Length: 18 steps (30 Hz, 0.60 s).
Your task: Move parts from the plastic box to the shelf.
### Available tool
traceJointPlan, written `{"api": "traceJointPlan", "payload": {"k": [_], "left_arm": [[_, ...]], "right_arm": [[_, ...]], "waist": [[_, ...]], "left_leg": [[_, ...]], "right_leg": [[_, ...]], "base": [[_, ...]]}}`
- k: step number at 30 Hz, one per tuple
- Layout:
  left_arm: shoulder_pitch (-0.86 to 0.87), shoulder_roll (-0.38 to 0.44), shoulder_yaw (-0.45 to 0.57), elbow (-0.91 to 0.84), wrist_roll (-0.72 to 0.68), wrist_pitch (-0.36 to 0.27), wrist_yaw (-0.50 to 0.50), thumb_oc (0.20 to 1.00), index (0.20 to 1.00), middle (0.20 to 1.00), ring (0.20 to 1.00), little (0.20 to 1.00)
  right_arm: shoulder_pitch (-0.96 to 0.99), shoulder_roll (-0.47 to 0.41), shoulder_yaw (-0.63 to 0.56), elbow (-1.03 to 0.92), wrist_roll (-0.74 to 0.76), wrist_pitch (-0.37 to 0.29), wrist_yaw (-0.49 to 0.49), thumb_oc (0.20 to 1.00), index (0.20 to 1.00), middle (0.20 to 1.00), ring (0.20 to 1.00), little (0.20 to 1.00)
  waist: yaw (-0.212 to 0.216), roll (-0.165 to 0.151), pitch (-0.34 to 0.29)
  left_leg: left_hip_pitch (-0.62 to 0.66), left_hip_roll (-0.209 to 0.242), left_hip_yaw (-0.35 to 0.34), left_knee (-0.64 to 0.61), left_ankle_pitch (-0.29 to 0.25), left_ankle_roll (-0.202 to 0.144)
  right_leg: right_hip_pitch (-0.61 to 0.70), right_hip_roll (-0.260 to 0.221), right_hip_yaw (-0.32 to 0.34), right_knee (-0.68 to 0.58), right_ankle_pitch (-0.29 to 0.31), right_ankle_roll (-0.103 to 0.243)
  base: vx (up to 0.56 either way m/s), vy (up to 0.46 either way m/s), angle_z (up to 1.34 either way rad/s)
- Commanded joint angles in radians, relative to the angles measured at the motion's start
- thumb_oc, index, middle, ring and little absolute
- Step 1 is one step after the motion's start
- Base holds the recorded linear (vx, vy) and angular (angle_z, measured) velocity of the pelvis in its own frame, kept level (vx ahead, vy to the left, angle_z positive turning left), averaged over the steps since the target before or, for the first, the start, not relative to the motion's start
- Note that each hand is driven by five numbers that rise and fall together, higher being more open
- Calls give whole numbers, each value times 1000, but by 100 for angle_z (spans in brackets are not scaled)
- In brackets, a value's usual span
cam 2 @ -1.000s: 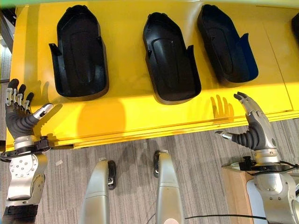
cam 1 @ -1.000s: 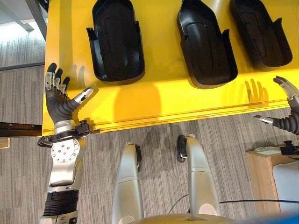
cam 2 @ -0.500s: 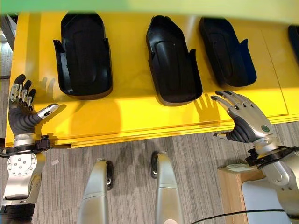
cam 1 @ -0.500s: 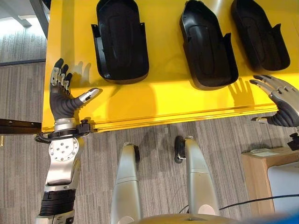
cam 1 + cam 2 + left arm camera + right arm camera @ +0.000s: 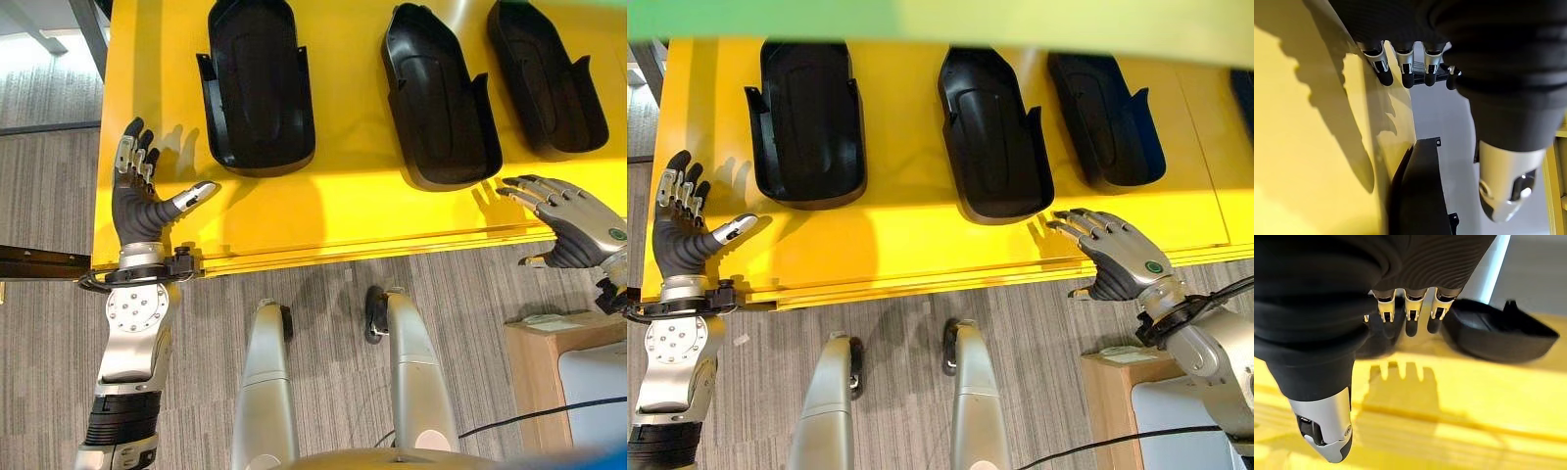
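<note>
I see the yellow shelf (image 5: 353,211) spanning the head views, its front edge running above the grey floor (image 5: 323,284). Three black moulded parts lie on it in a row, well apart from each other: the left part (image 5: 257,83), the middle part (image 5: 438,93) and the right part (image 5: 546,73), each with its hollow side up. At the lower right corner I make out a pale wooden stand (image 5: 544,343). My left hand (image 5: 140,201) is at the shelf's left front corner, palm turned toward the parts, fingers straight and spread, thumb pointing out over the yellow surface, holding nothing. My right hand (image 5: 1117,257) hovers palm-down over the front edge, just in front of the right part, fingers spread and relaxed, empty and not touching any part.
</note>
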Motion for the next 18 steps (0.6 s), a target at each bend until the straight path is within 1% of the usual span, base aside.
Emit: {"api": "traceJointPlan", "payload": {"k": [1, 11, 18], "left_arm": [[-11, -3, -61, 6, 40, 7, -40, 1000, 1000, 1000, 1000, 1000], [-22, -3, -71, 8, 46, 12, -47, 1000, 1000, 1000, 1000, 1000], [-28, 1, -83, 13, 44, 16, -47, 1000, 1000, 1000, 1000, 1000]], "right_arm": [[-47, 11, 28, 9, -3, -4, 5, 1000, 1000, 1000, 1000, 1000], [-68, 22, 66, 26, 22, 1, 45, 1000, 1000, 1000, 1000, 1000], [-162, 12, 126, -16, 46, -11, 59, 1000, 1000, 1000, 1000, 1000]], "waist": [[-6, 18, -8], [-4, 19, -12], [7, 20, -14]], "left_leg": [[-5, 42, -29, -24, -4, -18], [-18, 43, -30, -14, -3, -19], [-28, 40, -33, -9, -1, -18]], "right_leg": [[48, -2, 28, -25, -31, 17], [37, 1, 29, -13, -37, 12], [27, 1, 30, -8, -37, 11]], "base": [[0, 0, 0], [0, 0, 0], [0, 0, 0]]}}
